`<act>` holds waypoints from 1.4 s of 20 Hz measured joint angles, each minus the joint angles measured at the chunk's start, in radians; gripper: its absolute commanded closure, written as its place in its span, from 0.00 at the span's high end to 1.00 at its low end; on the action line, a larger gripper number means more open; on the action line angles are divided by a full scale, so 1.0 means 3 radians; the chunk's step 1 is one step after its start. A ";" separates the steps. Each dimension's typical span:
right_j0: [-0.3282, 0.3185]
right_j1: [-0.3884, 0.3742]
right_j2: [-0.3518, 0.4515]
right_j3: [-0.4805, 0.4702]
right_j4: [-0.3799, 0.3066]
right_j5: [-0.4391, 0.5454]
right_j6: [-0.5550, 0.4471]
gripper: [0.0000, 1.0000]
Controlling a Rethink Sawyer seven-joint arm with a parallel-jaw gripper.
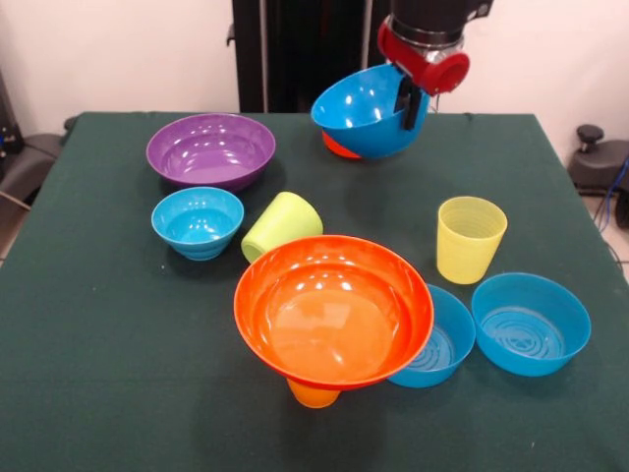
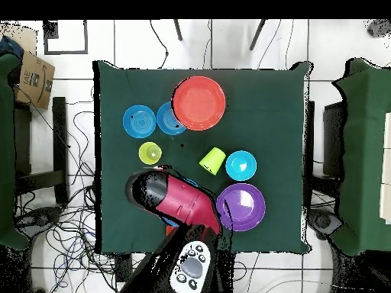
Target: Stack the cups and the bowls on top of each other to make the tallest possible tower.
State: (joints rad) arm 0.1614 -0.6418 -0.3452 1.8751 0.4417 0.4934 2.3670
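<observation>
Front view. The gripper (image 1: 411, 103) was clamped on the rim of the large blue bowl (image 1: 366, 110), one dark finger showing inside the wall. The bowl hung clear of the green table (image 1: 98, 374) at its far side, tilted, its mouth turned up and toward the camera's left. A small orange bowl (image 1: 339, 147) sat just behind and below it. The large orange bowl (image 1: 332, 310) rested mouth up on an upright orange cup (image 1: 313, 394) at the near centre, level.

Judgement: the step in hand was carrying the blue bowl to that orange bowl. It would go best levelled first, centred over the orange bowl, lowered gently and released only once seated, since the cup base is narrow and may tip.

The lime green cup (image 1: 281, 225) lay on its side, long axis running from near left to far right, mouth away from the camera. The ribbed yellow cup (image 1: 470, 238) stood upright.

Overhead view. The red arm (image 2: 179, 200) hid the gripper and the carried bowl. The purple bowl (image 2: 240, 206) lay just beside it.
</observation>
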 measured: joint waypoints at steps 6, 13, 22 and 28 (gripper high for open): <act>0.0048 0.0005 -0.0115 -0.0191 -0.0001 0.0162 0.0000 0.00; 0.0050 0.0151 -0.0286 -0.0579 -0.0043 0.0448 0.0000 0.00; 0.0055 0.0310 -0.0544 -0.1207 -0.0184 0.1307 0.0000 0.00; 0.0056 0.0374 -0.0675 -0.1592 -0.0224 0.1811 0.0000 0.00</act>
State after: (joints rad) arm 0.1782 -0.5296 -0.5476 1.3977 0.3744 1.0367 2.3670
